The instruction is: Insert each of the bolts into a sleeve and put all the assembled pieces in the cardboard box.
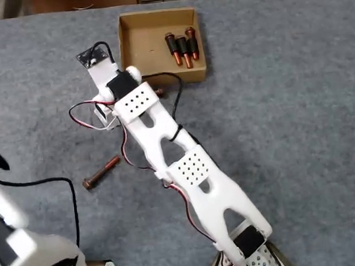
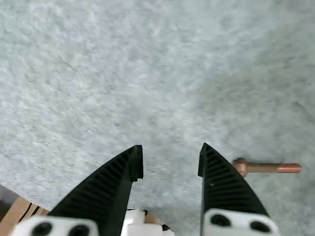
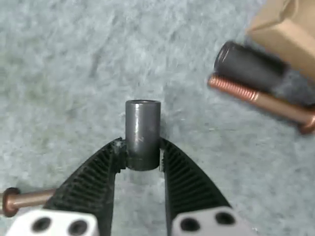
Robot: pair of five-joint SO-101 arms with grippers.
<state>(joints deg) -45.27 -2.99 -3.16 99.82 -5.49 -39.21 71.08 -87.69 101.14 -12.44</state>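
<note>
Finds loose bolt just beside L claw (part open, empty), outside its gap, long axis crosswise to reach, w/ R claw clamped on sleeve.

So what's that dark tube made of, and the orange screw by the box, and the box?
The sleeve in the right hand looks like dark metal or hard plastic, smooth and dull. The bolt looks like coppery metal, shiny with threads. The box is plain brown cardboard.
</note>
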